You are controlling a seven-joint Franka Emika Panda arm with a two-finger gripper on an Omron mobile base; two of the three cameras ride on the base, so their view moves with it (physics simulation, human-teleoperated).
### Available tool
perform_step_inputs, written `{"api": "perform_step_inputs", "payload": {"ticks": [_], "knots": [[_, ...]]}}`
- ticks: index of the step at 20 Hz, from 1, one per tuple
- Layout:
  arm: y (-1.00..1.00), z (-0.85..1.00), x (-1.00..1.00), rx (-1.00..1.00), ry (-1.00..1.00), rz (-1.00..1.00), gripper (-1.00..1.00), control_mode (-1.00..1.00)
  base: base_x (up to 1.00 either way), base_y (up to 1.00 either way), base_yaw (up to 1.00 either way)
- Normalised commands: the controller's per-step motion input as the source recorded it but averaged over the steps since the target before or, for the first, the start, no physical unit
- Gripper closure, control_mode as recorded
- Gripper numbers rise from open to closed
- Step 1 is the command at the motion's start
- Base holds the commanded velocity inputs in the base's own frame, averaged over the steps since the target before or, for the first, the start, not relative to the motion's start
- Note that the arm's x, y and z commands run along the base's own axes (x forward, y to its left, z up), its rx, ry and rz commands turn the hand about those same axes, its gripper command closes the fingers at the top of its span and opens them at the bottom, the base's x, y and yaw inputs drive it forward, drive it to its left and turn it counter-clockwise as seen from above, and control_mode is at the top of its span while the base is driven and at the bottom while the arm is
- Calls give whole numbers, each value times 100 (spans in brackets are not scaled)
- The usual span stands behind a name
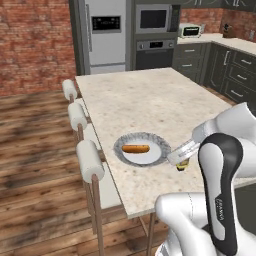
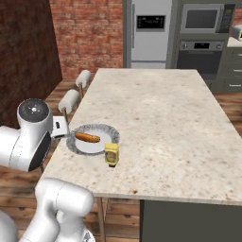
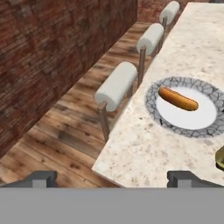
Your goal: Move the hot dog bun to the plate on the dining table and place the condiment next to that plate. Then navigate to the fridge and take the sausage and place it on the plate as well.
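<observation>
Pincer (image 3: 112, 177) spread wide and empty, hot dog bun (image 3: 178, 99) on the plate (image 3: 154, 92) ahead of it, condiment (image 2: 112, 154) beside plate, mostly cut off at hand view's edge, surface (image 1: 150, 100) beneath.

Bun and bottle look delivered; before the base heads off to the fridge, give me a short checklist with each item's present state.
1. Hot dog bun lies on the plate: ok.
2. Condiment stands upright on the dining table beside the plate: ok. Whether it touches the rim: cannot tell.
3. Claw open, holding nothing: ok.
4. Claw drawn back from the condiment: ok.
5. Fridge door shut, so the sausage cannot be checked: cannot tell.
6. Floor along the stools toward the fridge free of obstacles: ok.
</observation>
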Motion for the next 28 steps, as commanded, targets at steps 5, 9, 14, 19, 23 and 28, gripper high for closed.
{"api": "perform_step_inputs", "payload": {"ticks": [5,9,14,19,23,28], "knots": [[1,-4,-13,-1,-4,0,-100,100,-56,26,-1],[0,0,0,0,0,0,-100,100,-79,100,-3],[0,0,0,0,0,0,-100,100,-27,100,0],[0,0,0,0,0,0,-100,100,26,100,-8],[0,0,0,0,0,0,-100,100,63,100,-17],[0,0,0,0,0,0,-100,100,96,96,-27]]}}
